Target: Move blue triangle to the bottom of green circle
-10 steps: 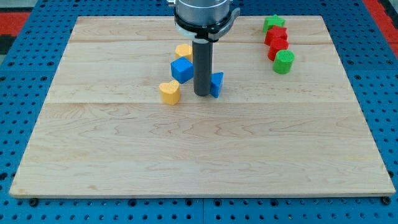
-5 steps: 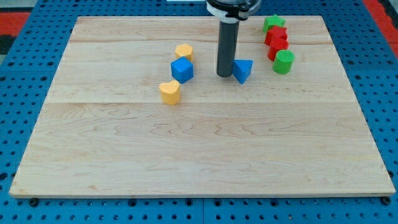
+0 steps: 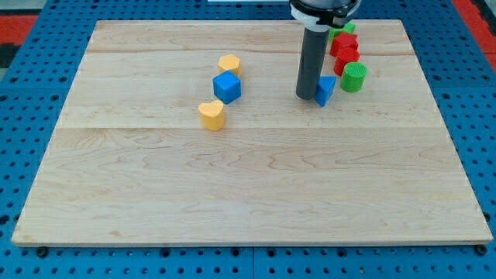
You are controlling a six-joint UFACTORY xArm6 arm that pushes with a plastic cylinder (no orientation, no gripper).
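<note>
The blue triangle [image 3: 325, 89] lies on the wooden board near the view's top right, just left of and slightly below the green circle [image 3: 354, 77]. A small gap shows between them. My tip [image 3: 308, 96] rests on the board against the triangle's left side, and the dark rod hides part of that side.
Two red blocks [image 3: 344, 49] and a green star-like block [image 3: 341, 29] stand in a column above the green circle. A blue cube [image 3: 227, 87], a yellow block [image 3: 229, 64] and a yellow heart-like block [image 3: 211, 115] sit left of centre. The board's right edge [image 3: 442, 116] is near.
My tip has moved right and slightly up, pushing the blue triangle from beside the blue cube area to next to the green circle. The other blocks have not moved.
</note>
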